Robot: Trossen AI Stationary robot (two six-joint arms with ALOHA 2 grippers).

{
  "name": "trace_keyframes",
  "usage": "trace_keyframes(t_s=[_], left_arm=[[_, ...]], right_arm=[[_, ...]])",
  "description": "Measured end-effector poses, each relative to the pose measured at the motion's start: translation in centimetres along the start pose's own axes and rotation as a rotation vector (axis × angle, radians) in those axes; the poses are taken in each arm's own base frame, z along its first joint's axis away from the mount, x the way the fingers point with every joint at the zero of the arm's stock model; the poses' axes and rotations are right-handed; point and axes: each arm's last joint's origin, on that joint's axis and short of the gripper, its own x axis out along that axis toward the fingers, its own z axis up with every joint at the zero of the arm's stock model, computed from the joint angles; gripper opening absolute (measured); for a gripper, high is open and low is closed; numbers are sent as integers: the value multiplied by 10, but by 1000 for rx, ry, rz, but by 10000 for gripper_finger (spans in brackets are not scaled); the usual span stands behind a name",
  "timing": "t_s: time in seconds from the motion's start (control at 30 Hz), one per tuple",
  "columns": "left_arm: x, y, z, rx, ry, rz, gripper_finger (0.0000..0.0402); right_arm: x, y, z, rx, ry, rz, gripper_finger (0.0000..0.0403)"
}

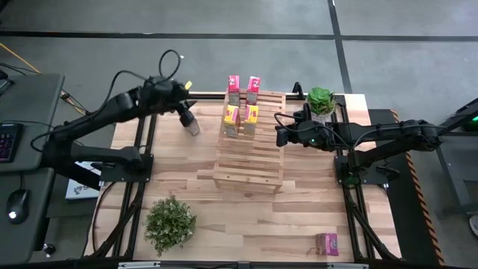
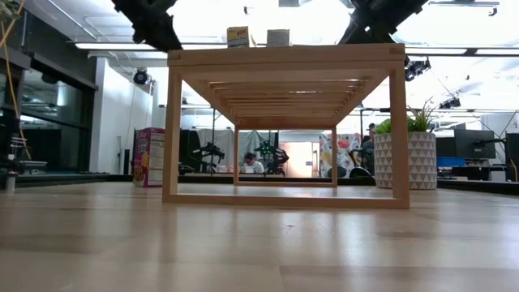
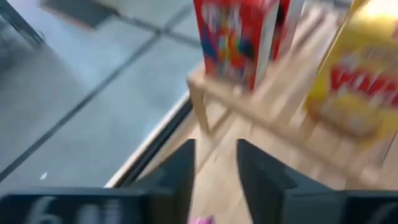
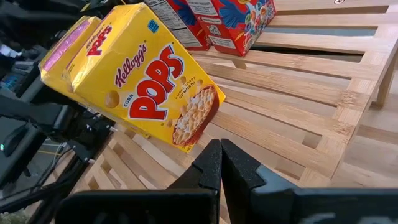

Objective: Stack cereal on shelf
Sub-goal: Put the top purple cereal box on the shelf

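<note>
The shelf (image 1: 249, 149), a flat-topped light-wood slat rack, stands mid-table. Two red cereal boxes (image 1: 234, 87) (image 1: 253, 88) stand on its far end. Two yellow boxes (image 1: 231, 120) (image 1: 250, 120) stand nearer on the same level top. A pink box (image 1: 326, 243) stands on the table at the near right. My left gripper (image 1: 192, 127) hovers left of the shelf's far end, open, with nothing between its fingers (image 3: 180, 171); a red box (image 3: 239, 37) shows ahead of it. My right gripper (image 1: 281, 137) hangs shut at the shelf's right side, above the slats and short of a yellow box (image 4: 155, 81).
A potted plant in a white pot (image 1: 321, 101) stands at the table's far right, close to my right arm. A bushy plant (image 1: 170, 223) sits near the front left. The shelf's near slats (image 1: 248, 173) and the table before them are bare wood.
</note>
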Motion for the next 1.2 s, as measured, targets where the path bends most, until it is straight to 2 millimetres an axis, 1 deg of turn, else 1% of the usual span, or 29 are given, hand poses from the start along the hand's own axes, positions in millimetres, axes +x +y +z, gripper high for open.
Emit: trace_keyframes(t_s=[0.13,0.23,0.3,0.4,0.53,0.7,0.8,0.9,1.0,1.07,1.2], left_arm=[[8,17,7,83,180,3,181],[19,25,11,150,340,-2,229],[28,27,12,201,438,-26,252],[45,25,10,292,554,-71,275],[64,17,3,505,661,-162,285],[74,3,-3,751,736,-268,283],[81,-3,-5,813,724,-299,283],[88,-6,-14,898,777,-329,283],[94,-9,-24,966,836,-303,283],[96,-10,-30,994,856,-307,283],[103,-12,-34,1000,823,-292,283]], right_arm=[[0,0,0,20,5,4,0],[0,0,0,20,6,4,0],[0,0,0,18,7,5,0],[0,0,0,15,6,4,0],[0,0,0,13,7,5,0],[0,0,0,3,10,6,0],[0,0,0,-8,13,8,0],[0,0,0,-11,13,8,0],[0,0,0,-14,15,10,0],[0,0,0,-14,15,10,0],[0,0,-1,-15,16,10,0]])
